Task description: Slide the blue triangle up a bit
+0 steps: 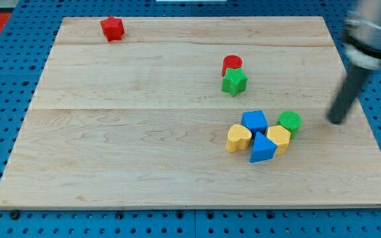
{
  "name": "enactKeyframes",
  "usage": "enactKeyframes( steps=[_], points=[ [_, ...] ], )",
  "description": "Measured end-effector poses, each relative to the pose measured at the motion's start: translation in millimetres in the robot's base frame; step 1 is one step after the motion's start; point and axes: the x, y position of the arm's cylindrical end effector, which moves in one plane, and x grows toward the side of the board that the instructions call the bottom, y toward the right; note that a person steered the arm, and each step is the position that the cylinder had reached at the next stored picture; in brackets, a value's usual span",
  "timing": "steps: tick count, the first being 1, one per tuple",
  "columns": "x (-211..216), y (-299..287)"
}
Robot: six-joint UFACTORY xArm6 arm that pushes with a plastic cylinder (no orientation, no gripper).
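Camera view puts my tip point(337, 121) right of the green cylinder point(290, 121), apart from the blue triangle point(262, 149) in the cluster at lower right of the surface point(144, 145). No hand here (just a rod). I'm approaching — next, swing below the triangle and push upward.

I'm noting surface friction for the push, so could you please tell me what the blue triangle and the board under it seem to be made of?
The blue triangle looks like moulded or printed plastic: uniform saturated colour, matte faces, crisp edges; which of the two I cannot tell. The board looks like light wood, smooth and unpainted, with visible grain and plank seams running across it. My tip is moving over the board, to the view's right of the block cluster.
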Motion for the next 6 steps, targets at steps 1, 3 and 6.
enactKeyframes(
  steps=[1, 3, 6],
  points=[
    [89.0, -61.0],
    [76.9, -197.3],
    [46.2, -165.5]
  ],
)
